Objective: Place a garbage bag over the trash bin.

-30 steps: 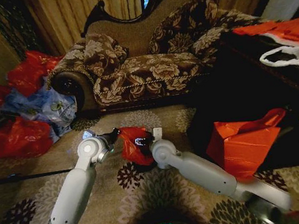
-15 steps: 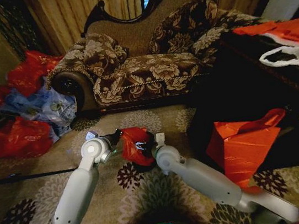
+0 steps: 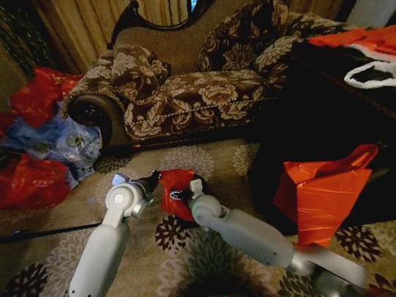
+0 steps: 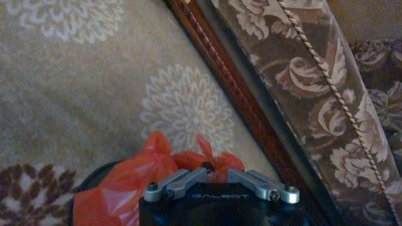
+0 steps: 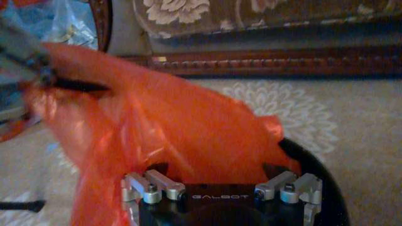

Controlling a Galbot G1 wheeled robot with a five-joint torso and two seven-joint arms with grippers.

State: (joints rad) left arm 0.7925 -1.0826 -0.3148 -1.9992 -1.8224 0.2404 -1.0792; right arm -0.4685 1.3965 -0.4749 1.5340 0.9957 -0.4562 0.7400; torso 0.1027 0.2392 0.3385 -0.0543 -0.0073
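Observation:
The garbage bag point(image 3: 176, 190), thin shiny red plastic, hangs over the trash bin on the patterned carpet in front of the sofa. Only pieces of the bin's black rim point(image 4: 85, 182) point(image 5: 317, 175) peek out beside the plastic. My left gripper point(image 3: 153, 177) point(image 4: 208, 166) is shut on a bunched edge of the bag on the bin's left side. My right gripper point(image 3: 182, 193) point(image 5: 217, 167) sits over the bin's right side, fingers spread wide with bag plastic point(image 5: 188, 127) lying between them. The left gripper's fingers point(image 5: 75, 85) also show far off in the right wrist view, pinching the bag.
A floral sofa point(image 3: 196, 82) with a wooden base rail point(image 4: 251, 117) stands just behind the bin. Heaped red and blue bags point(image 3: 35, 142) lie to the left. A stiff orange-red bag point(image 3: 322, 190) and a dark table point(image 3: 340, 106) stand to the right.
My right arm has swung left, bringing its gripper closer onto the bag and bin. The left gripper keeps its hold in the same place.

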